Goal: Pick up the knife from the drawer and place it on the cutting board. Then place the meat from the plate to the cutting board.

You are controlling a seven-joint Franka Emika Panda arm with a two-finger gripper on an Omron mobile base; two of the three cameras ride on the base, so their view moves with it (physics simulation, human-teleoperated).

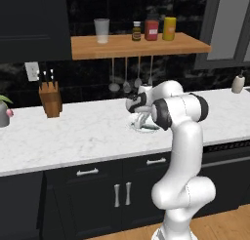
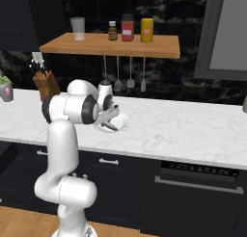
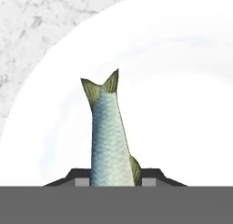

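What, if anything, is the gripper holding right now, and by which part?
The gripper is closed on the fish, gripping its body with the forked tail pointing away, over the white plate.

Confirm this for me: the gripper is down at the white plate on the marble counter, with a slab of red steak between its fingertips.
Not quite. It is a fish, not red steak: the hand view shows silver-blue scales and a forked tail, with the body running between the fingertips of the gripper. The rest holds: the gripper is down at the white plate on the marble counter.
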